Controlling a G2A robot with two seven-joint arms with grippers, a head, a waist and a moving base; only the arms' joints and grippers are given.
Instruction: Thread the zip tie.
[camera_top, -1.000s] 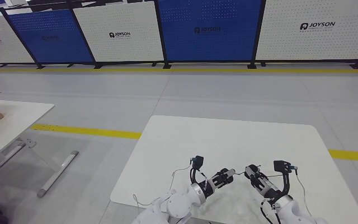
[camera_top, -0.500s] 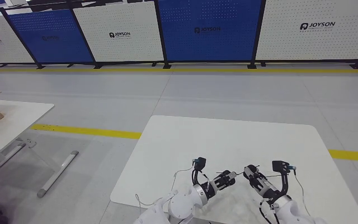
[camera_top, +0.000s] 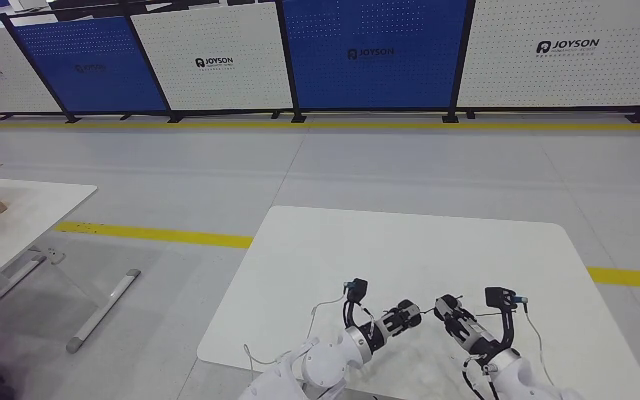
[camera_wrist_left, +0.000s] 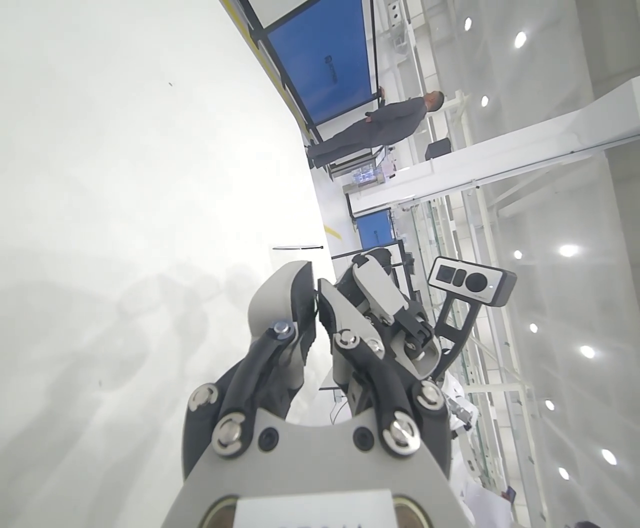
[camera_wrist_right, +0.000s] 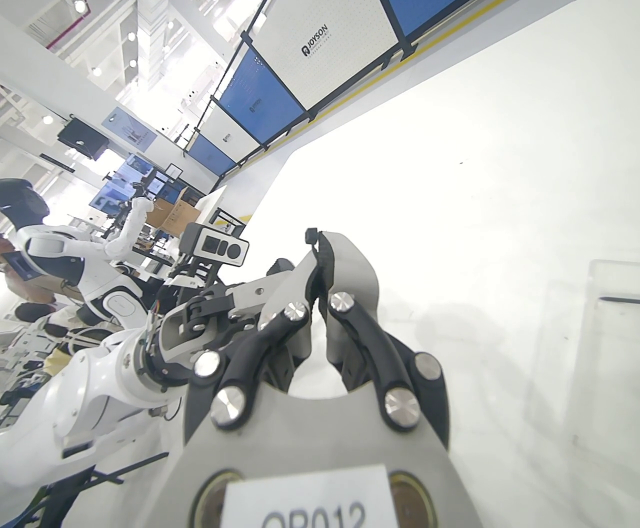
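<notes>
- Black thin plastic zip tie strung above white table, ends clamped in left gripper and right gripper, slightly nearer than a second ago.
- Clear plastic tray holding another black tie.

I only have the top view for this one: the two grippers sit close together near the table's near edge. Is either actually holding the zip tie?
Observer: Yes. The right gripper is shut on the zip tie; its head sticks out at the tip.
Operator: And the left?
Observer: The left gripper pinches a thin black strap, seemingly the same tie.
Operator: Any spares?
Observer: One spare tie lies in a clear plastic tray.
</notes>
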